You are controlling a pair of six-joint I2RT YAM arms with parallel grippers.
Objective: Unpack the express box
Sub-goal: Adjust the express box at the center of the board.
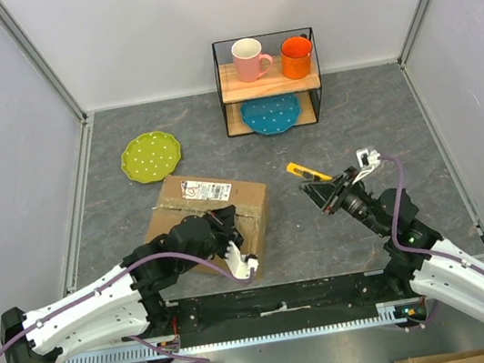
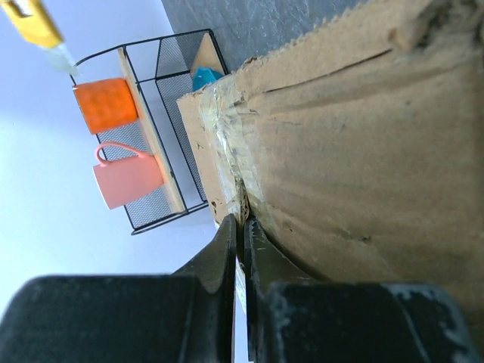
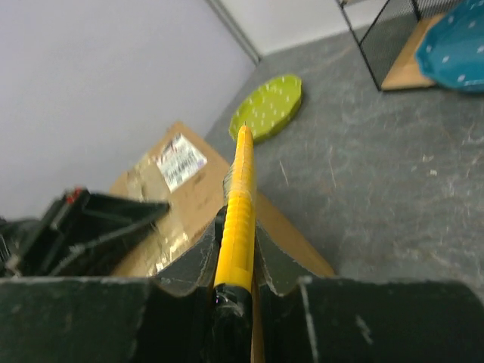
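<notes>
The express box (image 1: 216,218) is a brown carton with a white label (image 1: 207,190), lying left of centre. My left gripper (image 1: 223,224) is over its near right part. In the left wrist view that gripper (image 2: 242,223) is shut, its tips touching the taped seam (image 2: 227,144) at the edge of the box (image 2: 355,151). My right gripper (image 1: 324,189) hovers to the right of the box, shut on a yellow utility knife (image 1: 305,170). From the right wrist, the knife (image 3: 240,189) sticks out between the fingers of the gripper (image 3: 236,234) and points toward the box (image 3: 189,204).
A black wire shelf (image 1: 268,80) stands at the back with a pink mug (image 1: 248,59) and an orange mug (image 1: 296,57) on top and a blue plate (image 1: 271,114) below. A green dotted plate (image 1: 151,156) lies behind the box. Walls enclose three sides.
</notes>
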